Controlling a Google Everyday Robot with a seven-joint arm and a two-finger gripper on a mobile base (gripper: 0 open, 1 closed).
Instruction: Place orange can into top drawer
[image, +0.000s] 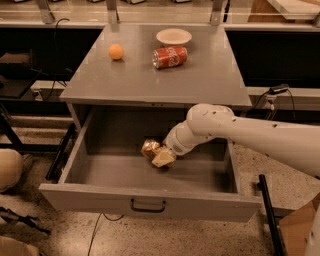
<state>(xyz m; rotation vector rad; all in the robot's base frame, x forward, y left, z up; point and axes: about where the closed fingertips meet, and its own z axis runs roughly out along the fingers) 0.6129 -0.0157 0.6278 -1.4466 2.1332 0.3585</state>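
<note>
The top drawer (145, 201) stands pulled open, grey inside, with a dark pull handle on its front. The orange can (149, 148), gold-orange and speckled, lies tilted low inside the drawer near the middle. My gripper (161, 156) reaches down into the drawer from the right on a white arm and is at the can, its tan fingers against the can's right side. Whether the can rests on the drawer floor is hard to tell.
On the cabinet top (210, 75) lie a red cola can (169, 56) on its side, a small orange ball (116, 51) and a white plate (173, 36). Dark shelving stands to both sides. A black rail (267, 210) stands at the right of the drawer.
</note>
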